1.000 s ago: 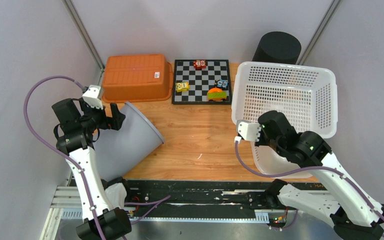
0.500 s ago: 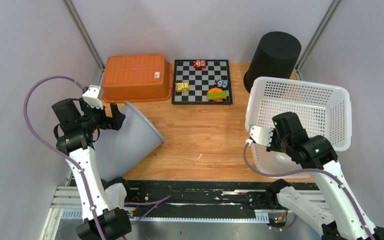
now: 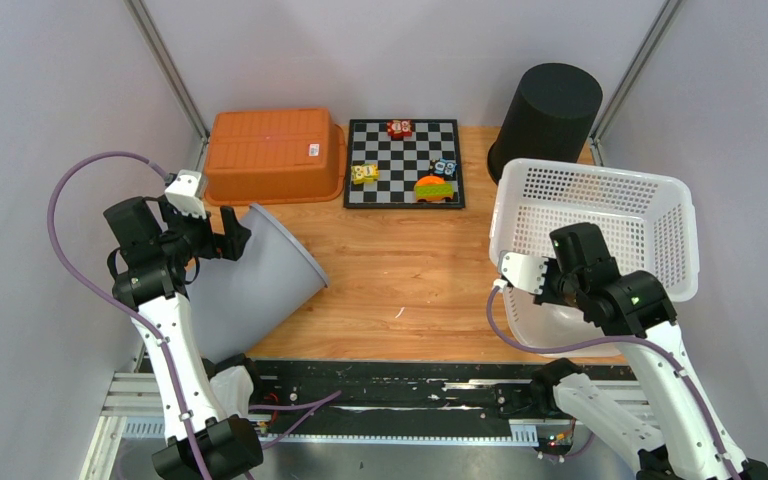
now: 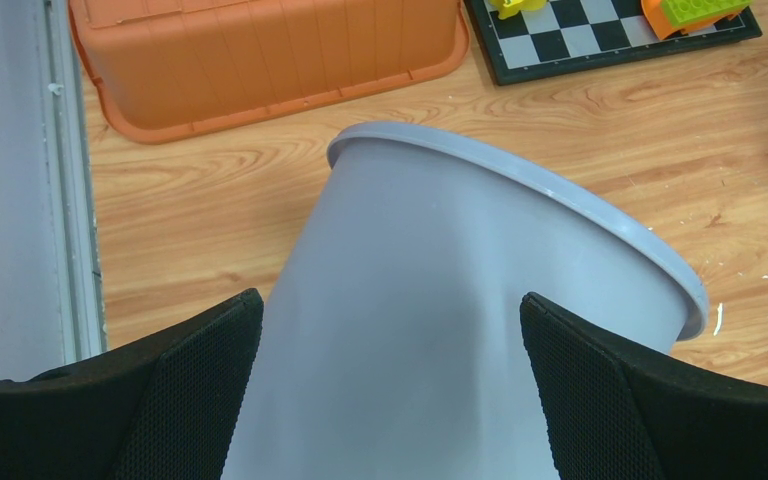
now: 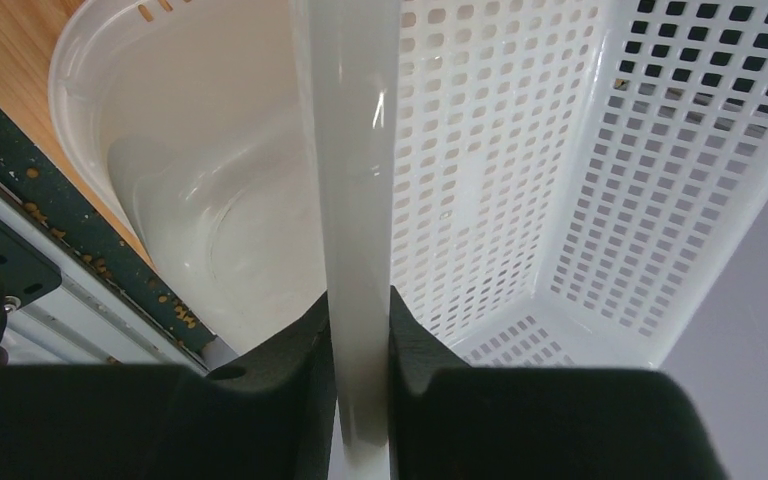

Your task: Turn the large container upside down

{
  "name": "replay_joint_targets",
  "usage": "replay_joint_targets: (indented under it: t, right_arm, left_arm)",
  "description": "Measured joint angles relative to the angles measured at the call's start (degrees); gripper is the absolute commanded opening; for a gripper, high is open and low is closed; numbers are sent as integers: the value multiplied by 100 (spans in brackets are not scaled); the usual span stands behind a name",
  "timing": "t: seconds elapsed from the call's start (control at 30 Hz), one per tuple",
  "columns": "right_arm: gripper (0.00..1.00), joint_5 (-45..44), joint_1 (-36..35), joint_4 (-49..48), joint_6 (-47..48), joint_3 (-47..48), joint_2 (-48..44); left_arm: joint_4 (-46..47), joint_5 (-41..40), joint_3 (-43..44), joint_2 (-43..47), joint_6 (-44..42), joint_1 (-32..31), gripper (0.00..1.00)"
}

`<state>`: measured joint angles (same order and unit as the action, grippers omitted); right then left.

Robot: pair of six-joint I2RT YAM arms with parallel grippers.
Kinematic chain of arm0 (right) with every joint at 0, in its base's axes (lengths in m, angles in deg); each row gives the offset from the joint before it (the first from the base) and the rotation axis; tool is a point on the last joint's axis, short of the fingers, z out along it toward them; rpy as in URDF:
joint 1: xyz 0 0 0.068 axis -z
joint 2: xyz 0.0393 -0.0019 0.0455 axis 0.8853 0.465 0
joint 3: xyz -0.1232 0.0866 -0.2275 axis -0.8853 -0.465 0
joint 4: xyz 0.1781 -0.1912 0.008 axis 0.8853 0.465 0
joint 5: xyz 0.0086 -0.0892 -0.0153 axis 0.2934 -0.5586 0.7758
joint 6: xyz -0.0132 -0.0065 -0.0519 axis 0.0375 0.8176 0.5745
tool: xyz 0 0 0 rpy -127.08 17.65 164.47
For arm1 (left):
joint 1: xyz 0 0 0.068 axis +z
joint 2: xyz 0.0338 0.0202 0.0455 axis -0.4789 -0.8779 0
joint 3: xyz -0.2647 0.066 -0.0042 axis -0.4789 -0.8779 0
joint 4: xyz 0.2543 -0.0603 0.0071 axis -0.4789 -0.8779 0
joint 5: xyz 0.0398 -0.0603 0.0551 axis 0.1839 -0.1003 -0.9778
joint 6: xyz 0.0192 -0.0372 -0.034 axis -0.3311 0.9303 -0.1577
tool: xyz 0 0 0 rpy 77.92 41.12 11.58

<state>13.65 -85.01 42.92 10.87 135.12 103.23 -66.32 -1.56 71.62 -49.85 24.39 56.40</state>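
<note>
Wooden table (image 3: 400,270), left claw (image 4: 385,340) open around tilted grey bin (image 4: 460,250), right claw (image 5: 360,320) clamped on white basket (image 5: 520,150) rim

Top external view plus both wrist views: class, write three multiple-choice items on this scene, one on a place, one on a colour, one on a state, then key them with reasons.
1. Where does the black cylinder stand?
A. at the table's far right, beyond the white basket
B. on the chessboard
C. inside the orange tub

2. What colour is the bucket between the left gripper's jaws?
A. red
B. grey
C. green

3. How do the right gripper's jaws stand?
A. wide open, touching nothing
B. shut on the black cylinder
C. shut on the white basket's rim

Key: 1 A, the top view shows it at the far right corner. 2 B, the top and left wrist views show it grey. 3 C, the right wrist view shows the rim pinched between them.
</note>
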Motion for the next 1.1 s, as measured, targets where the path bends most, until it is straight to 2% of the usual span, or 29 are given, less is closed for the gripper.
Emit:
replay_joint_targets:
  t: [0.07,0.2,0.27,0.4,0.47,0.67,0.97,1.1]
  right_arm:
    - [27,-11,0,-2,13,0,0]
    - [40,-79,4,-11,15,0,-15]
    - [49,-122,22,-11,24,0,-39]
    - [75,-131,26,37,-7,35,-48]
    - [83,-118,31,111,-4,181,-15]
    - [93,267,37,203,-243,1357,302]
    - [94,1902,15,83,-1078,2957,1150]
    - [94,2277,-313,-155,-1735,3399,1738]
  left_arm:
    - [-2,2,0,0,-2,0,100]
    - [-2,9,0,0,0,0,100]
    - [0,11,0,-2,-2,0,100]
    - [-2,24,0,-22,0,0,100]
    - [0,28,0,-35,0,0,100]
    - [-2,31,0,-37,0,0,100]
    - [-2,33,0,-37,0,0,100]
    - [-2,33,0,-37,0,0,100]
